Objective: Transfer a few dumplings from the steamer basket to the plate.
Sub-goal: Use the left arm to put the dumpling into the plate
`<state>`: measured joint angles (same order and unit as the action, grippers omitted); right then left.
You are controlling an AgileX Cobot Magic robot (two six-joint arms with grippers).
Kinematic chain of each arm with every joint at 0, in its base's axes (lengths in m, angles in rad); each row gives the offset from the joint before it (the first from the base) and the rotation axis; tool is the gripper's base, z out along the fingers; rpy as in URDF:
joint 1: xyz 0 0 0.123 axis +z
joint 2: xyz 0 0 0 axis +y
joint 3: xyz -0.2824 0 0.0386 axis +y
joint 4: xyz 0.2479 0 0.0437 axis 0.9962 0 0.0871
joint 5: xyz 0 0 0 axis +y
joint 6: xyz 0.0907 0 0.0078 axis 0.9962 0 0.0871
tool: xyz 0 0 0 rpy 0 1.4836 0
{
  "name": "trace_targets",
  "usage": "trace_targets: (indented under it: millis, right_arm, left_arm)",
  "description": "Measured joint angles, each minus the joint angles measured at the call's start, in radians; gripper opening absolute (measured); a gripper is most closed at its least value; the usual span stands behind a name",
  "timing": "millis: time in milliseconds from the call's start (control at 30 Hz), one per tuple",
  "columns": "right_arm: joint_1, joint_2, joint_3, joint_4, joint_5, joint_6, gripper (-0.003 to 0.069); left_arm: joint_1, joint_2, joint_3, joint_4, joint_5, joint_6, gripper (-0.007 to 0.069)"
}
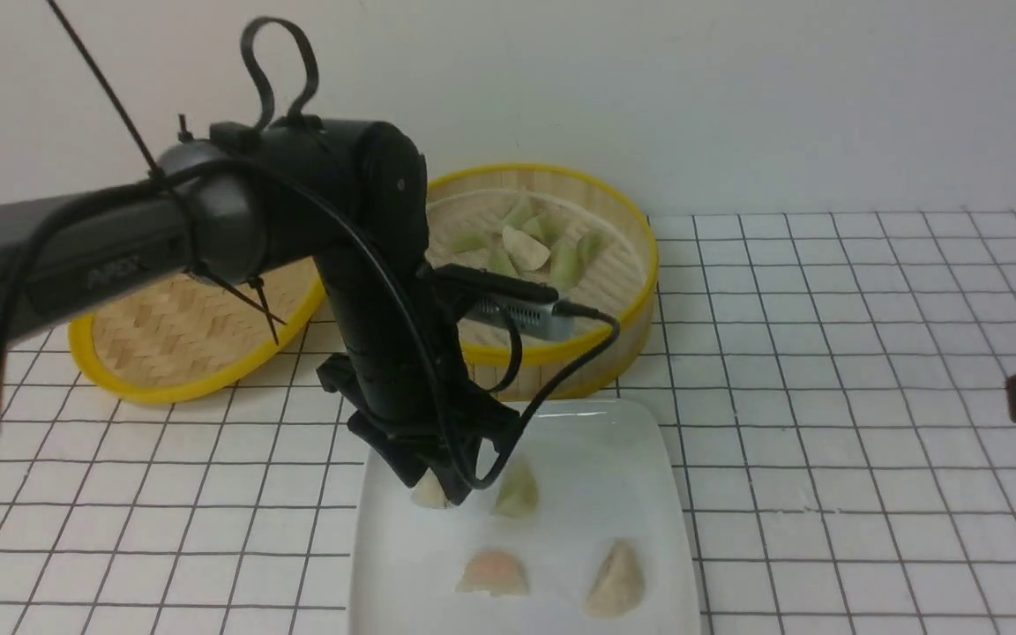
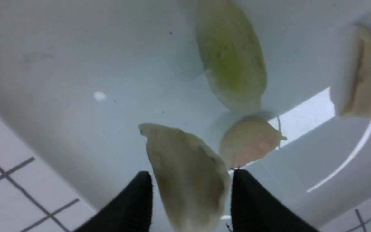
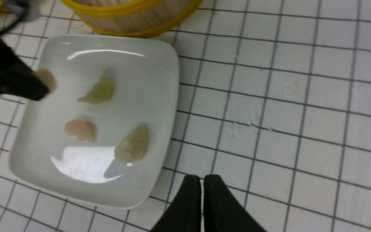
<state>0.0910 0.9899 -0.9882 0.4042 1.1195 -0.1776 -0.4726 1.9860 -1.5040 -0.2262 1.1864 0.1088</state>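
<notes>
- Your left tool (image 1: 434,496) is opening around a beige dumpling (image 1: 427,494) (the left wrist view shows a black finger at each flank). It is low over the far-left part of the plate (image 1: 614,459). You cannot tell whether the dumpling touches the glaze.
- The plate sits at the near edge of the worktop (image 1: 825,441), about midway along it.
- Three more lie on it: a green dumpling (image 1: 517,494) just beside the one between your left fingers, and a pinkish dumpling (image 1: 493,573) and a second beige dumpling (image 1: 616,580) closer to the near edge, all apart from one another.
- The steamer basket (image 1: 640,265) stands just behind the plate, toward the far edge, with several dumplings (image 1: 526,247) inside, mostly green.
- A woven lid (image 1: 190,344) lies toward the far-left corner.
- Your right tool (image 3: 202,185) hovers over bare worktop toward the right edge, its fingers pressed together with nothing between them.
</notes>
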Motion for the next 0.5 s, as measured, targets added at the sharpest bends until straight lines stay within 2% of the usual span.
trace_targets:
  millis: [100, 200, 267, 333, 433, 467, 500]
  right_arm:
    - [0.000, 0.106, -0.082, 0.053, 0.001, -0.045, 0.0003]
    - [0.002, 0.206, -0.156, 0.053, 0.002, -0.065, 0.0003]
    - [0.016, 0.299, -0.229, 0.046, 0.002, -0.072, 0.0003]
    - [0.045, 0.398, -0.308, 0.036, 0.000, -0.076, 0.0007]
    - [0.108, 0.547, -0.451, -0.001, -0.014, -0.077, 0.0027]
    - [0.133, 0.615, -0.532, -0.018, -0.019, -0.075, 0.0040]
    - [0.153, 0.674, -0.593, -0.031, -0.022, -0.068, 0.0055]
  left_arm:
    - [0.000, 0.028, 0.002, 0.022, -0.018, 0.000, 0.0479]
    - [0.000, 0.029, -0.001, 0.029, -0.019, 0.000, 0.0528]
    - [0.000, 0.019, -0.015, 0.039, -0.008, 0.000, 0.0514]
    - [0.000, -0.004, -0.032, 0.059, 0.009, -0.003, 0.0448]
    - [0.000, -0.079, -0.044, 0.105, 0.013, -0.025, 0.0257]
    - [0.000, -0.133, -0.046, 0.133, 0.016, -0.039, 0.0158]
    - [0.000, -0.176, -0.046, 0.154, 0.019, -0.056, 0.0092]
